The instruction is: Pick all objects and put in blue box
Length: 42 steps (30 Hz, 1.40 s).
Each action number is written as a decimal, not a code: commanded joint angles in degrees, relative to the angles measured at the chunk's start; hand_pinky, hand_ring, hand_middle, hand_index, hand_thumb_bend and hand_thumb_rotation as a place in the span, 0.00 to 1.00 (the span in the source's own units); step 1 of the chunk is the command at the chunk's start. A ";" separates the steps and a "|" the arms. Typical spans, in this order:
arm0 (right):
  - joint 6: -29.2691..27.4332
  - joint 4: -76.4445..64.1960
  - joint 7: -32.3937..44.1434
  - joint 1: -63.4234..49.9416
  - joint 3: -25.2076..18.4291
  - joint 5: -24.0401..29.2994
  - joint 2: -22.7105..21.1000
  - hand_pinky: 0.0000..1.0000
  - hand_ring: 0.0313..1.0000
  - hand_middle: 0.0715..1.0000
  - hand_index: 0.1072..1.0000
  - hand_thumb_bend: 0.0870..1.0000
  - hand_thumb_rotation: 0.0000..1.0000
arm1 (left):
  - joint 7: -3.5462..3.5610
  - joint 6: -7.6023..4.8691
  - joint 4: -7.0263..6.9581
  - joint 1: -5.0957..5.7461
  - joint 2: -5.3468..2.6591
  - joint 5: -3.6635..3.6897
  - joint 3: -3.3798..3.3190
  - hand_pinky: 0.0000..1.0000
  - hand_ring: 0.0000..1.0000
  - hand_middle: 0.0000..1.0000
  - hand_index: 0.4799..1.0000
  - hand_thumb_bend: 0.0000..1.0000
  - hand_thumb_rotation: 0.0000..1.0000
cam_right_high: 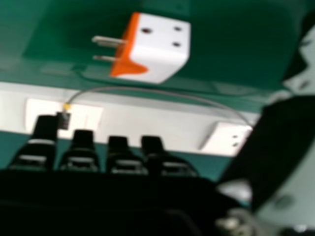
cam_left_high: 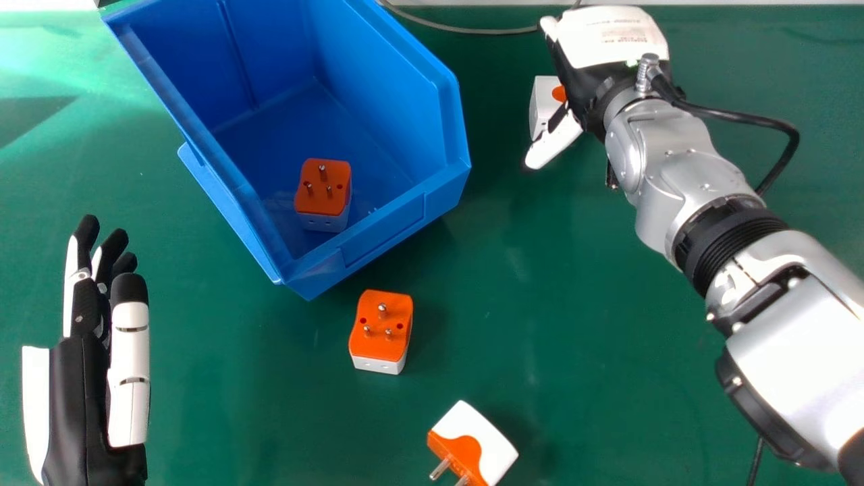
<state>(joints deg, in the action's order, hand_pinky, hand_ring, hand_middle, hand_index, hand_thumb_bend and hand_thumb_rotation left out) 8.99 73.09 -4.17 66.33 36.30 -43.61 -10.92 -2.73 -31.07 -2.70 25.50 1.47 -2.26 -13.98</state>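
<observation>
R hand (cam_left_high: 611,50) is hovering toward the bench's (cam_left_high: 776,88) far edge, R of the blue box (cam_left_high: 442,108). It's open: fingers are running straight w/ gaps btwn them, thumb's standing well out to the side, & it's holding nothing. In head view it's partly covering the far adapter (cam_left_high: 542,104), which is lying on the bench near that far edge, btwn the box's R wall & the hand. In R hand view the same white/orange adapter is lying on its side, pins sticking out sideways, a bit apart from the fingertips.

L hand (cam_left_high: 81,378) is hanging open over the bench's L side, fingers pointing to the far edge, thumb lying straight alongside, also holding nothing.

Other adapters: boxed adapter (cam_left_high: 324,189) is sitting on the box floor by its near L corner, orange face & pins up. Mid adapter (cam_left_high: 381,327) is standing on the bench just off the box's near corner, pins up too. Near adapter (cam_left_high: 476,442) is lying on its side, closer to the bench's near edge & a bit R of the mid one, pins aiming near-L.

Grey cable (cam_left_high: 466,30) is running along the bench's far edge, btwn box & R hand. Beyond that edge, R hand view is showing 2 white wall plates (cam_right_high: 226,138).
</observation>
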 commanded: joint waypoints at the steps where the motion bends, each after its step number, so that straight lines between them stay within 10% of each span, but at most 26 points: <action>1: 0.02 0.65 -0.48 2.68 0.34 -0.96 0.11 0.88 0.97 0.99 0.97 0.82 0.42 | 0.05 -1.95 -0.70 0.54 0.62 0.22 -0.33 0.93 0.93 0.95 0.96 0.47 0.99; 7: -0.66 1.57 -0.32 3.43 0.12 -0.33 0.07 0.88 0.97 1.00 0.98 0.83 0.42 | 0.89 -2.68 -0.21 0.99 0.65 1.42 -0.26 0.94 0.94 0.95 0.97 0.46 1.00; 17: -0.38 2.58 1.25 3.65 0.79 -0.59 0.78 0.85 0.96 0.99 0.96 0.81 0.41 | -0.50 -2.43 -2.64 2.86 0.43 -0.88 -1.06 0.95 0.95 0.96 0.99 0.44 1.00; 23: -0.43 2.53 1.08 3.45 -0.06 0.07 0.77 0.83 0.95 0.99 0.95 0.78 0.40 | -0.58 -1.19 -4.35 4.30 0.37 -0.86 -1.33 0.97 0.95 0.96 0.99 0.44 1.00; 30: -0.98 2.62 2.08 3.55 0.10 -0.12 0.45 0.81 0.93 0.97 0.94 0.77 0.38 | 0.39 -1.31 -4.65 4.13 0.42 1.44 -1.19 0.99 0.96 0.96 1.00 0.43 1.00; 42: -0.84 2.37 3.00 3.15 -0.56 0.33 0.13 0.72 0.87 0.92 0.90 0.76 0.35 | -0.11 -0.59 -6.09 5.31 0.06 0.83 -1.44 0.99 0.97 0.96 1.00 0.45 1.00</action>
<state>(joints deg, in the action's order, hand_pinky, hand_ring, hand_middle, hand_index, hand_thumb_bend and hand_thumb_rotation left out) 8.04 76.05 -1.18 66.97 35.91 -43.00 -9.95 -2.55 -31.66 -7.05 30.17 1.53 -1.66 -14.95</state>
